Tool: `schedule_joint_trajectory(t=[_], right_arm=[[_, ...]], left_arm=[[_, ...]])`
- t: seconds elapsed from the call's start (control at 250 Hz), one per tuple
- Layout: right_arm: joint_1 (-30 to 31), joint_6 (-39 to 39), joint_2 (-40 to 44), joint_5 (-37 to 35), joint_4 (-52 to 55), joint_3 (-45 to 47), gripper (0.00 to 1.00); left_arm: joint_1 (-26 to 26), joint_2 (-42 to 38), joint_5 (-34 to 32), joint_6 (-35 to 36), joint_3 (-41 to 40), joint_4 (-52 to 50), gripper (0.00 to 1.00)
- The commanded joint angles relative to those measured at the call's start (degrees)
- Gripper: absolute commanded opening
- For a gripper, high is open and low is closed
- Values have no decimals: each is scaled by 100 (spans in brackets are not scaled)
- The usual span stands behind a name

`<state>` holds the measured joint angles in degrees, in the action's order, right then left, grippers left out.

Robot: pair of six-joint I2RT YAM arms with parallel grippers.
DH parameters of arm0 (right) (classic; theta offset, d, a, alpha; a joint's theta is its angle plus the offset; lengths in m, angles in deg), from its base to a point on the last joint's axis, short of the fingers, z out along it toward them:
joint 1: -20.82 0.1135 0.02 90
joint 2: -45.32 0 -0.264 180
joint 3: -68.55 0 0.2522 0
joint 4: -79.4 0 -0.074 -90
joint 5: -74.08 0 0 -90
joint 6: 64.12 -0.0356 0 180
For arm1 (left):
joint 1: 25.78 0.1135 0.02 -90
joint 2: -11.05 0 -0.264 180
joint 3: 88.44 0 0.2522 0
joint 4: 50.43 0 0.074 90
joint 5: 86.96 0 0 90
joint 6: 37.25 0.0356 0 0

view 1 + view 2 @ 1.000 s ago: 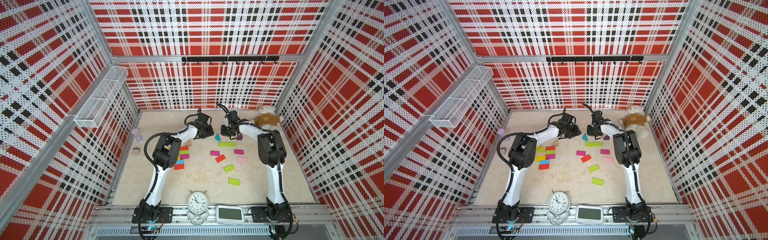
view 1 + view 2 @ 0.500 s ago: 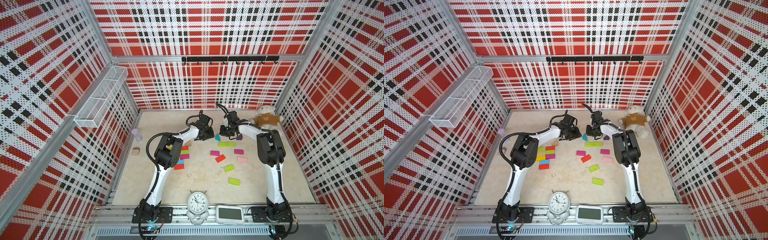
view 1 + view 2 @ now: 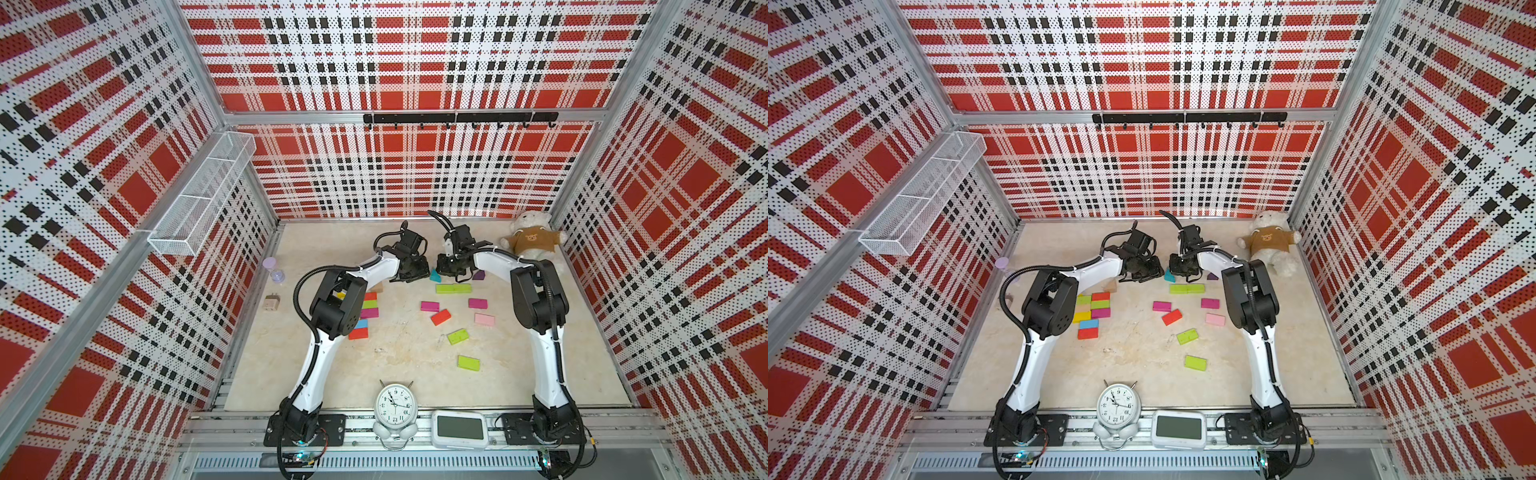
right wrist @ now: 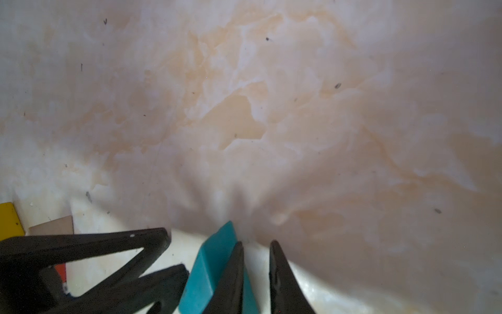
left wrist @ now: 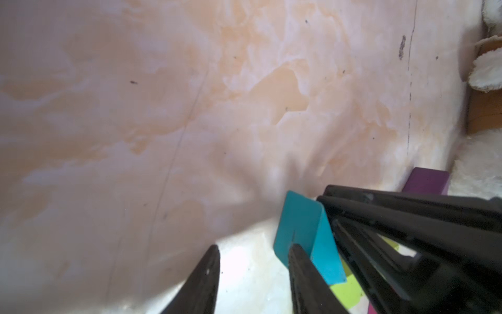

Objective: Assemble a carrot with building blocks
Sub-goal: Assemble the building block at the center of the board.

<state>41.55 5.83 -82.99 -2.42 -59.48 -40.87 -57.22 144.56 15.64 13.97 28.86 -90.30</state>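
Flanking teal wedge [image 5: 298, 217]: left tool [image 5: 254, 248] parted, right tool [image 4: 256, 243] slightly open, empty.

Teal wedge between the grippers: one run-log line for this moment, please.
left gripper: open, empty | right gripper: slightly open, empty | teal wedge: on table between the grippers, not gripped

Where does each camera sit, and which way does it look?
Both top views: high above the front, looking down at the beige marbled tabletop; both white arms show whole.
Left wrist: on the left arm, looking past the black left fingers at a teal wooden wedge.
Right wrist: on the right arm, past the black right fingers at that wedge.
Shared: both wrist views show the wedge and the opposite fingers.
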Motion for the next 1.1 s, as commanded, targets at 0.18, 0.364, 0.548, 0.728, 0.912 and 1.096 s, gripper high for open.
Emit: schedule_joint_trajectory(t=[0.18, 0.364, 0.548, 0.728, 0.912, 1.096], right_arm=[[46, -16, 86, 21, -163, 161, 20], [56, -25, 130, 4, -160, 203, 20], [80, -34, 153, 13, -153, 199, 20], [106, -34, 190, 15, -121, 206, 20], [124, -34, 236, 4, -116, 249, 20], [133, -34, 280, -14, -116, 293, 20]], left_arm=[[-34, -213, -86, 38, -276, 0, 45], [-42, -279, -99, 38, -338, 21, 46], [-38, -355, -95, 33, -423, 47, 46], [-38, -413, -98, 28, -488, 66, 46], [-53, -451, -89, 28, -521, 97, 45], [-61, -521, -93, 28, -603, 122, 45]])
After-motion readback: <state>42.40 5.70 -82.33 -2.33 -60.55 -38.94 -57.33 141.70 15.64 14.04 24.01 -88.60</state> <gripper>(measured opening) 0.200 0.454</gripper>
